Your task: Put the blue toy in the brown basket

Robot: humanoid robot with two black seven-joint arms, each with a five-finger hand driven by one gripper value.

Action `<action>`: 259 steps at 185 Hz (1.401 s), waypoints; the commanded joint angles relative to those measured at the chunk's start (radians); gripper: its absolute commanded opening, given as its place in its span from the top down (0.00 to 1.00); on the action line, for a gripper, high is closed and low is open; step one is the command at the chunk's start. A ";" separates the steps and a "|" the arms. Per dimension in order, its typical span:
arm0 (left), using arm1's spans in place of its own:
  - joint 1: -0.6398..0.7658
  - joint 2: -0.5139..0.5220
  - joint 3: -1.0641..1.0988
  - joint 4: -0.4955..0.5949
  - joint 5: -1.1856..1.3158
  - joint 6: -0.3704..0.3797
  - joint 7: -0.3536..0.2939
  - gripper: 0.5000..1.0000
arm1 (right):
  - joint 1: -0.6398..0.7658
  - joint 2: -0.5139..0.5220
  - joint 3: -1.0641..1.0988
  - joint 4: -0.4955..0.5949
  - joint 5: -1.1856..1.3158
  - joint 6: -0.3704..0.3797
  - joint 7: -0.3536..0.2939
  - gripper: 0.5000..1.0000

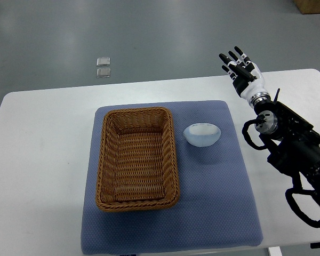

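Step in hand: approach not yet made. Nothing is grasped; the toy lies untouched and the basket holds nothing.

Right hand (pixel 241 68): black-and-white jointed fingers, extended and slightly spread, gripping nothing. It hangs over the far right part of the bench, well apart from the toy, on a black arm with looped cables entering from the right edge. Left arm not in view.

Blue toy (pixel 202 134): pale blue, rounded and bowl-like in outline, with a lighter, whitish upper face; smooth surface, probably plastic or soft rubber, though the material cannot be told for certain. It rests on the mat just beside the basket's right long wall, near its far end, not touching it.

Brown basket (pixel 171 160): rectangular, woven wicker, tan-brown, with rounded corners, thick braided rim and ribbed flat floor. Open-topped, long axis running away from the robot.

Blue mat (pixel 213 208): squarish cloth or foam pad with fine dotted texture, carrying both basket and toy.

Bench (pixel 42 154): white, smooth, rounded corners; grey floor beyond, with two small clear square pieces (pixel 103 67) lying on it.

Next move, as judged: the right hand must travel left and toward the robot, descend over the toy, and close around its curved sides; the smooth domed shape may slip, so a wrapping grip seems wiser than a fingertip pinch. A short lift over the rim follows.
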 commanded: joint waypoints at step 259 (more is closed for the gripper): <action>0.006 0.000 0.006 0.003 0.004 -0.009 -0.010 0.00 | -0.017 -0.032 -0.011 0.040 -0.001 -0.008 0.000 0.19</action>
